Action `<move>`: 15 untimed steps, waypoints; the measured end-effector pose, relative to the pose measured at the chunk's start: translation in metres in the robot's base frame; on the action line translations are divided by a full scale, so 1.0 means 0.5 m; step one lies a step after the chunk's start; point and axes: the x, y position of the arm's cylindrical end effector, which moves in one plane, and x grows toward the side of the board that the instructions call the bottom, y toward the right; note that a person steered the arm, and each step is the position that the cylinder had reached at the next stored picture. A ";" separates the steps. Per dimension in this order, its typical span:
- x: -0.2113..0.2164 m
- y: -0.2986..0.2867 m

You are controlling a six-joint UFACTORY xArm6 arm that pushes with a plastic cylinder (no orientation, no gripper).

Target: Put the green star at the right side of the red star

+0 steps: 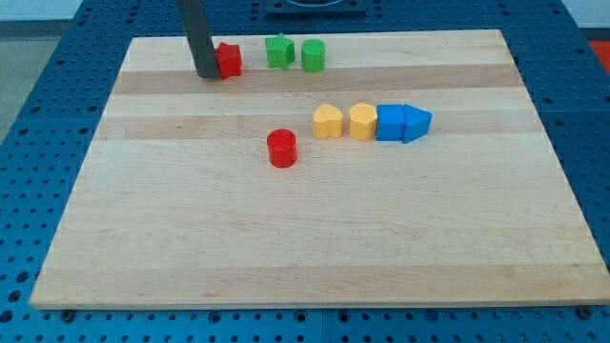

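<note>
While my tip (pixel 207 73) touches the red star (pixel 229 60) on its left, partly hiding it, the ridged green star (pixel 278 51) sits just right of it on the pale wooden counter (pixel 315 238), beside a smooth green cylinder (pixel 314 55). No hand exists, only a dark rod.

Bright, even light; soft shadows
</note>
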 end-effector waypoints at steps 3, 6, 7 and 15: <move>-0.062 -0.093; -0.136 0.021; -0.144 0.094; -0.106 0.287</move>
